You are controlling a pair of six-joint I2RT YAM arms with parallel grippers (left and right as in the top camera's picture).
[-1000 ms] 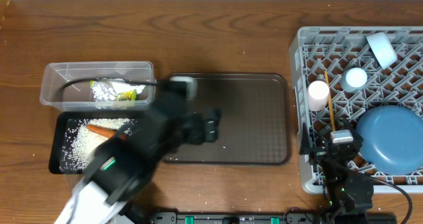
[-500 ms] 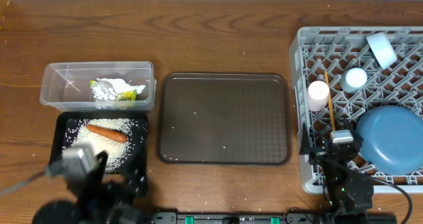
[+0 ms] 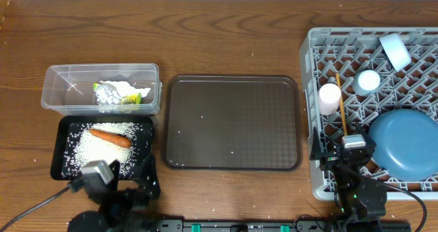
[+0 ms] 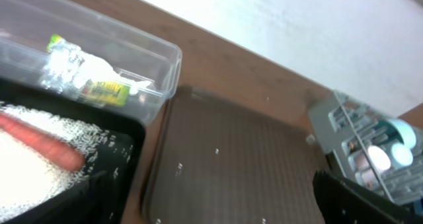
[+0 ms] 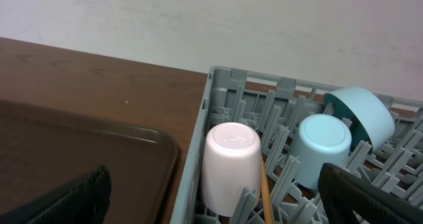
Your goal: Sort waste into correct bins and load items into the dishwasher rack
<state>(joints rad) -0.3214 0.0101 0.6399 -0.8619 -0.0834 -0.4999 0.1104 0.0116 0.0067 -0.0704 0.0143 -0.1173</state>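
Note:
The clear tub [image 3: 61, 78] holds the white napkin [image 3: 118, 87] and the yellow-green wrapper [image 3: 129, 100]. The black tray [image 3: 59, 150] holds rice [image 3: 85, 153] and the orange piece [image 3: 109, 137]. The grey rack [image 3: 315, 68] holds the blue plate [image 3: 405, 144], light-blue cup [image 3: 369, 80], white cup [image 3: 330, 94], bowl [image 3: 395, 49] and chopsticks [image 3: 340, 105]. My left gripper [image 3: 133, 189] is open and empty at the table's front left, by the black tray's near edge. My right gripper [image 3: 345, 157] is open and empty over the rack's front left corner, near the white cup [image 5: 229, 161].
The brown serving tray [image 3: 233, 122] lies between the bins and the rack, with a few stray rice grains on it. It also shows in the left wrist view [image 4: 238, 164]. A few grains lie on the wooden table near the front edge.
My left arm has pulled back from over the serving tray and bins to the table's front left edge. The right arm has not moved.

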